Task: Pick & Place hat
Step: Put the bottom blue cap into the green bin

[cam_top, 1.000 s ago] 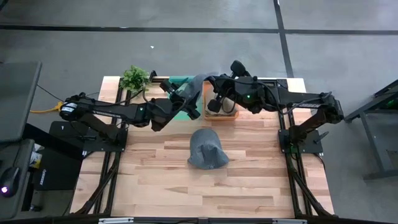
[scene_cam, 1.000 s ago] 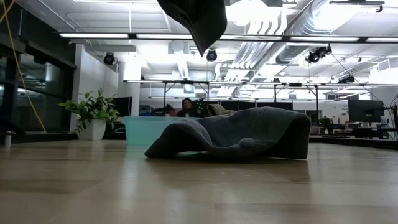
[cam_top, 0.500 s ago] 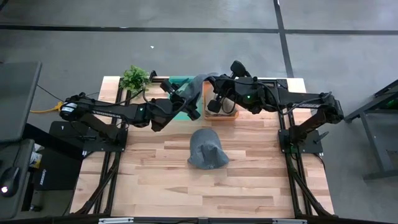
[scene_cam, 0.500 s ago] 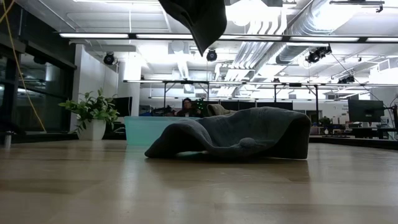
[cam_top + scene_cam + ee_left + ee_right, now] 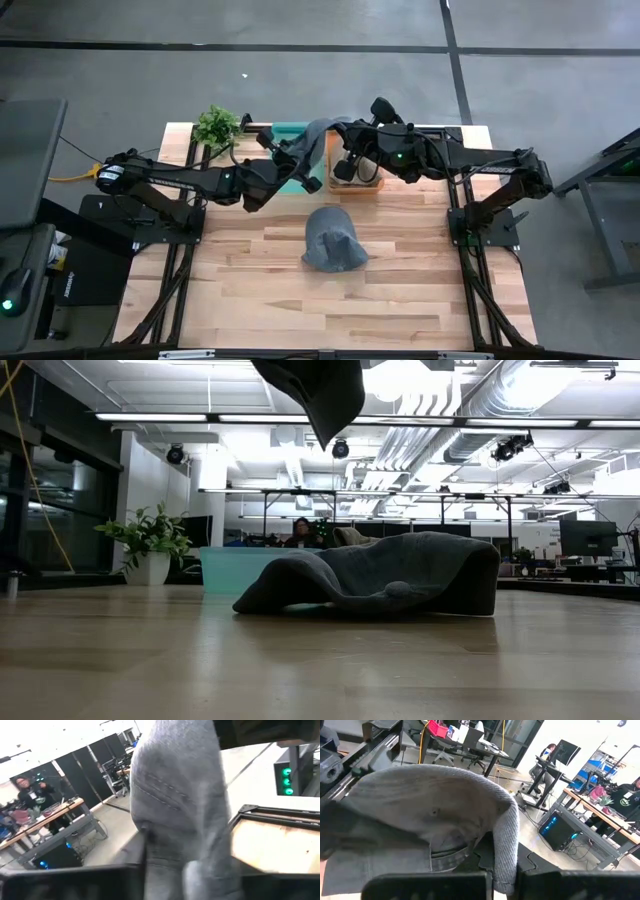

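Stage of the task. A grey hat [image 5: 318, 140] was held aloft near the far edge of the desk [image 5: 240, 290], stretched between the left gripper [image 5: 303, 170] and the right gripper [image 5: 345, 160], over the boundary between a teal bin [image 5: 288, 131] and an orange bin [image 5: 368, 181]. Both wrist views showed soft grey cloth filling the space at each arm's own fingers, so the right gripper appeared clamped on the hat, with the left still closing on it. The lift therefore looked done; lowering and release, presumably into one of the two containers, remained, though which one could not be told. A second grey hat [image 5: 333, 241] lay crumpled at the desk's centre, untouched and probably awaiting its turn.

Materials and shapes. The held hat was limp woven fabric with visible stitch lines and a thick rolled brim; its lower edge [image 5: 320, 395] hung in a point. The lying hat [image 5: 380, 575] sagged into low folds, bearing a small crown button. The desk was pale planked wood. A leafy potted plant [image 5: 216, 125] stood at the far left corner.
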